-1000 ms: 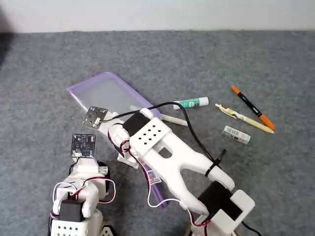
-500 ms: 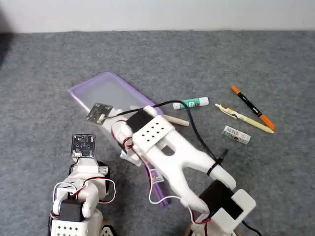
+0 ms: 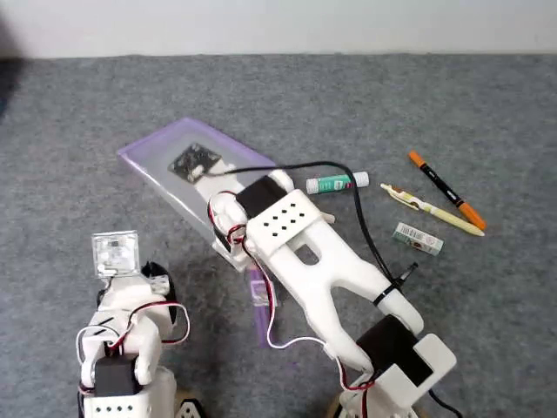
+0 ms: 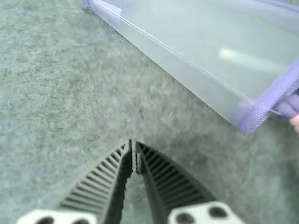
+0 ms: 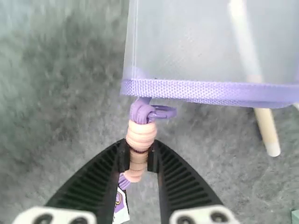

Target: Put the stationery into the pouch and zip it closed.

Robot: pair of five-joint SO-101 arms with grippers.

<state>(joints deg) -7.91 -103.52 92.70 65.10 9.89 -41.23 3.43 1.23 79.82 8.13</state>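
The translucent pouch [image 3: 153, 165] with purple edging lies left of centre on the grey carpet. My right gripper [image 5: 139, 148] is shut on the beaded zipper pull [image 5: 140, 135] at the pouch's purple zip band [image 5: 210, 92]. A cream stick [image 5: 254, 70] lies partly inside the pouch with one end poking out. My left gripper [image 4: 134, 156] is shut and holds nothing; it hangs over bare carpet a little short of the pouch [image 4: 201, 51]. To the right lie a green-and-white tube [image 3: 337, 183], an orange pen [image 3: 446, 190], a cream pen [image 3: 431, 209] and an eraser [image 3: 418, 238].
The right arm [image 3: 322, 279] crosses the middle of the table from the bottom right, with a black cable arching over it. The left arm [image 3: 122, 305] sits at the bottom left. A purple tag [image 3: 259, 296] trails near the right arm.
The right arm has reached slightly farther out, and the pouch has turned and slid farther away. The cream stick beside it is now mostly hidden from above. The left arm has drawn back leftward.
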